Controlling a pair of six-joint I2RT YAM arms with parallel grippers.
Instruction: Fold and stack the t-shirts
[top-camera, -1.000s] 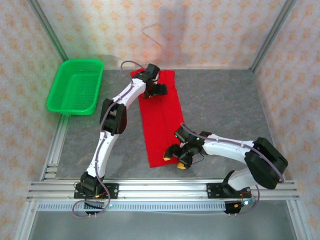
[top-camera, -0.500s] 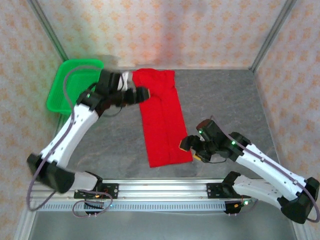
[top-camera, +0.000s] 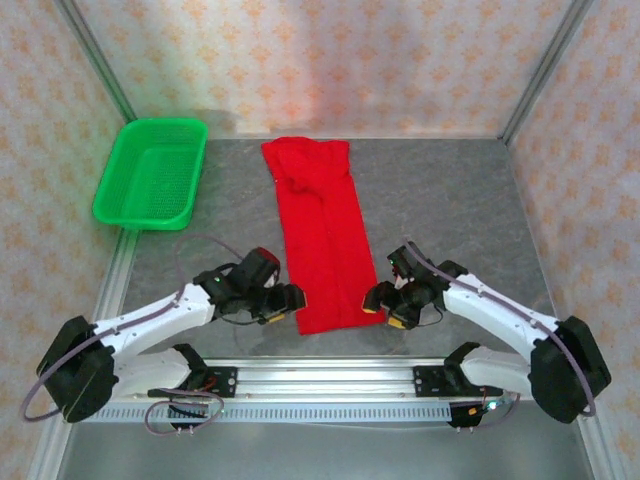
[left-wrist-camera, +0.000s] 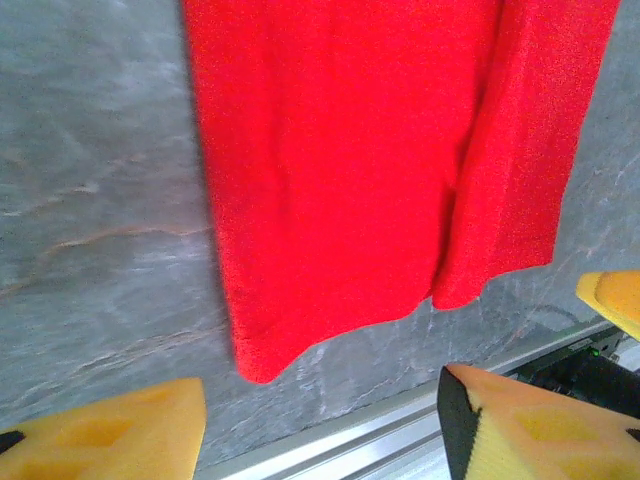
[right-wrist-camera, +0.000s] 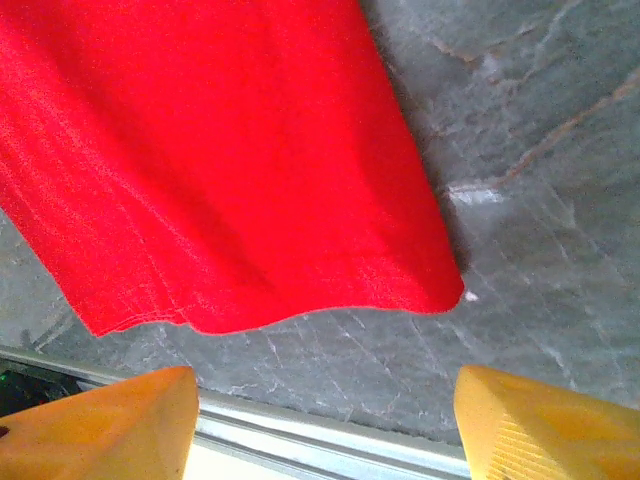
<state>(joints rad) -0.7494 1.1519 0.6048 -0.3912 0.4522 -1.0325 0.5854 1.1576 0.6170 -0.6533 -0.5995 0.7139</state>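
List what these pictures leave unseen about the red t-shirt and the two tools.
- t-shirt underside and inner layers: top view, covered by its own folded cloth.
- Its far end: both wrist views, cut off by the frame edges.
- left tool and right tool fingers, lower parts: wrist views, cut off by the bottom edge.

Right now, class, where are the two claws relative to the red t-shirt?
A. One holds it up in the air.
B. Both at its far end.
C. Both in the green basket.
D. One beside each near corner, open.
D: the left claw and the right claw flank the near edge of the t-shirt, both open and empty.
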